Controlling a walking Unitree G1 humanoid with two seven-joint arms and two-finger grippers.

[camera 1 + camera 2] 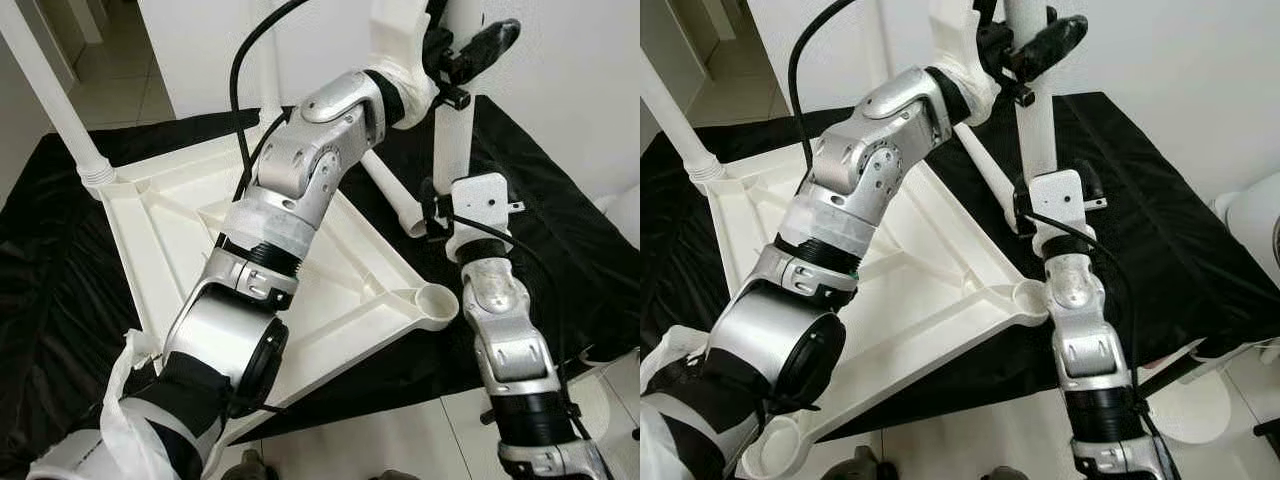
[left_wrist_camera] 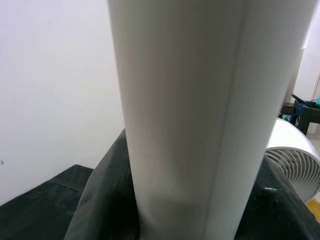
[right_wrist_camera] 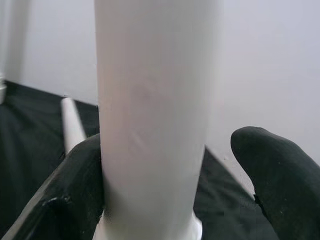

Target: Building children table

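The white plastic table (image 1: 150,230) lies upside down on black cloth. One white leg (image 1: 50,90) stands fixed in its far left corner. A second white leg (image 1: 455,140) stands upright at the far right. My left arm reaches across the table, and my left gripper (image 1: 457,58) is shut on this leg high up. Lower on the same leg, my right gripper (image 1: 445,197) sits open around it, with one finger (image 3: 75,180) touching and the other finger (image 3: 280,170) apart. A loose leg (image 1: 390,190) lies on the cloth beside it.
An empty round socket (image 1: 437,298) sits at the table's near right corner, another (image 1: 775,445) at the near left. A white fan (image 1: 1250,220) stands on the right. A white wall is close behind, and tiled floor lies in front.
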